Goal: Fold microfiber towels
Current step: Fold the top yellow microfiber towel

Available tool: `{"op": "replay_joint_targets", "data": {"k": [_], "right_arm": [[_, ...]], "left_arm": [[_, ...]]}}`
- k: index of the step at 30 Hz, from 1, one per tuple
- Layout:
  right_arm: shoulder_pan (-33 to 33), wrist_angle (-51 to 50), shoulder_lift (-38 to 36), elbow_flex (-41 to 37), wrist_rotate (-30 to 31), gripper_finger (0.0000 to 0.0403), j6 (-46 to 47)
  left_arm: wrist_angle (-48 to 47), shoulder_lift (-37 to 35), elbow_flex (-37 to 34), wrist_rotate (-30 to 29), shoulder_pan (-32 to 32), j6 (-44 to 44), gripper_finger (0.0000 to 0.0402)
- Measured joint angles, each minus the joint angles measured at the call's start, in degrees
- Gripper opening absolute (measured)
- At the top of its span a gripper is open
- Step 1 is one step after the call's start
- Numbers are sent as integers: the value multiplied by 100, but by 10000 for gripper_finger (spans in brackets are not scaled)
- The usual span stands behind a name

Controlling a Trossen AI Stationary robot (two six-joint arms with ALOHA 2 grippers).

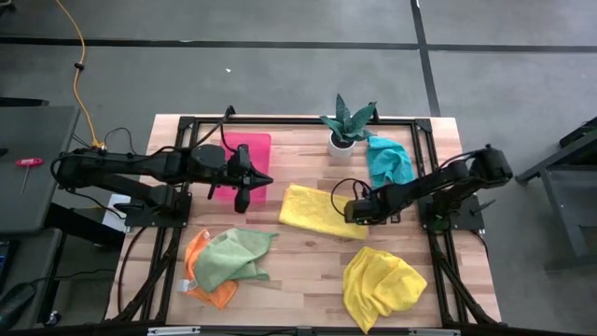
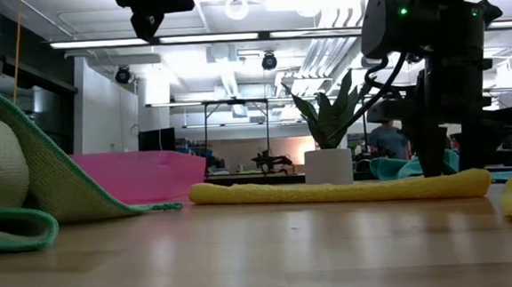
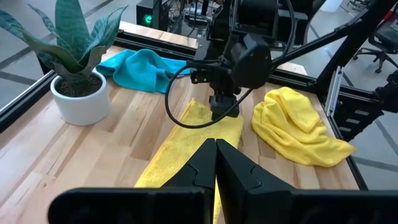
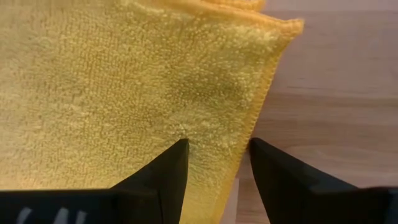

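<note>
At the centre of the counter (image 1: 308,266) lies a flat yellow towel (image 1: 322,211), already doubled to judge by the layered edge seen in the right wrist view, with the right gripper (image 1: 353,213) lowered onto its edge nearest the right arm. Its fingers (image 4: 163,171) stand spread, one tip pressing the cloth just inside the stitched hem and the other over the bare wood just beside it, so that the hem runs between them; nothing is pinched yet. The left gripper (image 1: 244,193) hovers near the pink tray (image 1: 252,149), its fingers (image 3: 202,165) pressed together and empty, pointing across the counter toward the flat yellow towel. A second yellow towel (image 1: 381,285) lies crumpled at the near right, a teal towel (image 1: 388,161) is bunched beside the potted plant (image 1: 344,126), and a light green towel (image 1: 235,258) sits rumpled on top of an orange towel (image 1: 207,280) at the near left. The step in hand appears to be the taking of the flat yellow towel's edge for a fold. The next move calls for closing the spread fingers on the hem alone, without snagging the wood, then lifting and carrying that edge over the rest of the cloth; four towels look still unfolded.
</note>
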Motion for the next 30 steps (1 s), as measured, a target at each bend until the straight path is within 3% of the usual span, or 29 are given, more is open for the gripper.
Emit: {"op": "replay_joint_targets", "data": {"k": [9, 15, 18, 21, 26, 30], "right_arm": [[8, 122, 191, 3, 208, 79, 121], [7, -79, 183, 5, 424, 8, -413], [-6, -377, 75, 9, 401, 8, -816], [-72, -1336, -192, -51, 479, 2, -1156], [-292, -2654, -945, -34, 581, 1, -1655], [-478, -3124, -1647, -22, 651, 1, -1850]], "left_arm": [[1, 0, 0, 1, 0, 0, 0], [3, 0, 0, 1, 0, 2, 0], [3, 0, 0, 1, 0, 0, 0], [4, 0, 0, 1, 0, 0, 0], [8, -1, 0, 0, 2, -24, 0], [23, -2, 0, -26, 2, -59, 0]]}}
